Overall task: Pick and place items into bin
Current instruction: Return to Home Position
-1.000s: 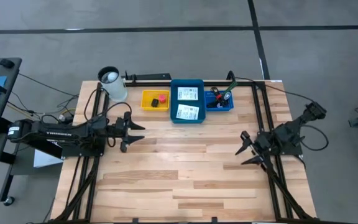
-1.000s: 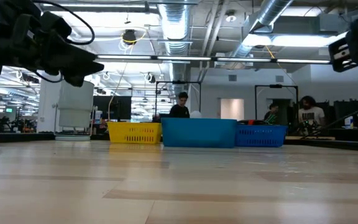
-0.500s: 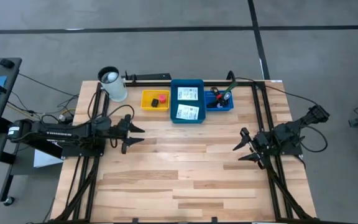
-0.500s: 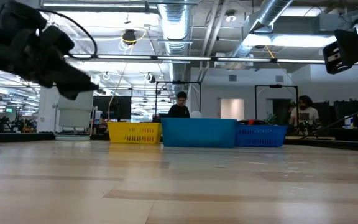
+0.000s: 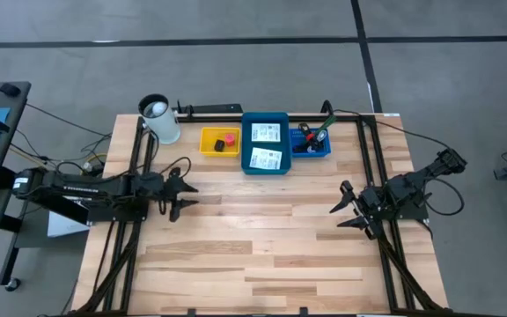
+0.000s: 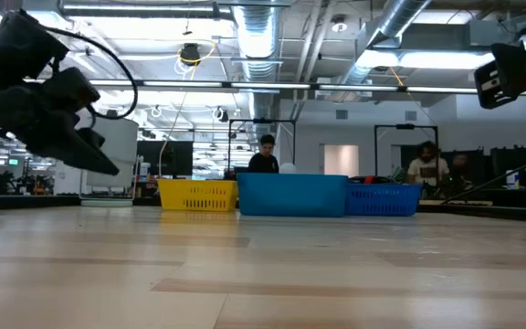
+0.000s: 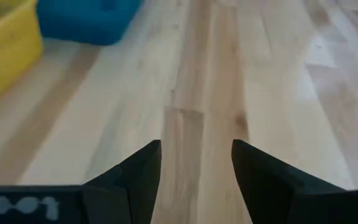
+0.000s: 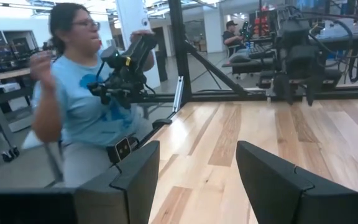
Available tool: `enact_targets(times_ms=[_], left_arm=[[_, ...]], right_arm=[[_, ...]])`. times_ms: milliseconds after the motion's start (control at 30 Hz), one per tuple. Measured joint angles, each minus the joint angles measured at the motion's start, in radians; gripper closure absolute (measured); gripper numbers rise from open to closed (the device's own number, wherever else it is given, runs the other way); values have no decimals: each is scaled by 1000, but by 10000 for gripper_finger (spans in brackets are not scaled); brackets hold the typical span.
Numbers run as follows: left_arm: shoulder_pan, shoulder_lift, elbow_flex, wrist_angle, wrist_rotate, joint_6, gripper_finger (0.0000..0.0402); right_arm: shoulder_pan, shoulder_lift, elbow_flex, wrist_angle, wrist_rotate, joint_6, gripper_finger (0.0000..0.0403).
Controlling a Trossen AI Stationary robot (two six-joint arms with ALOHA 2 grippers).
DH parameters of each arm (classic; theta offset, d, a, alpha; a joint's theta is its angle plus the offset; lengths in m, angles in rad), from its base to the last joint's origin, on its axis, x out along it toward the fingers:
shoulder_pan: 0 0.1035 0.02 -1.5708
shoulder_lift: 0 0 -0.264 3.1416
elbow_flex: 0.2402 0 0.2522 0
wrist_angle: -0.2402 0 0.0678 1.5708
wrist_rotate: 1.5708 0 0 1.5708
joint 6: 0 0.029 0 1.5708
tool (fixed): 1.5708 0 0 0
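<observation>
Note that the left tool has drawn back, released and empty like the right tool, while the items lie in the bins beyond both, so sorting appears complete.

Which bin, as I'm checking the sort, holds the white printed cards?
The large blue middle bin, between the yellow bin and small blue bin; both white cards lie inside.
</observation>
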Motion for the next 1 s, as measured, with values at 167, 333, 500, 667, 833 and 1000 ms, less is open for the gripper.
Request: enact_targets(times_ms=[167, 333, 500, 667, 833, 1000], left_arm=[[-8, -158, 0, -3, -32, 0, 216], [-9, -272, 0, -3, -34, 0, 216], [-10, -336, 0, -3, -39, 0, 216], [-10, -342, 0, -3, -40, 0, 216], [-10, -342, 0, -3, -40, 0, 216], [-10, -342, 0, -3, -40, 0, 216]], right_arm=[[0, -1, 0, -1, 1, 0, 194], [0, -1, 0, -1, 1, 0, 194], [0, -1, 0, -1, 0, 0, 194], [0, -1, 0, -1, 1, 0, 194], [0, -1, 0, -1, 0, 0, 194], [0, -1, 0, 0, 0, 0, 194]])
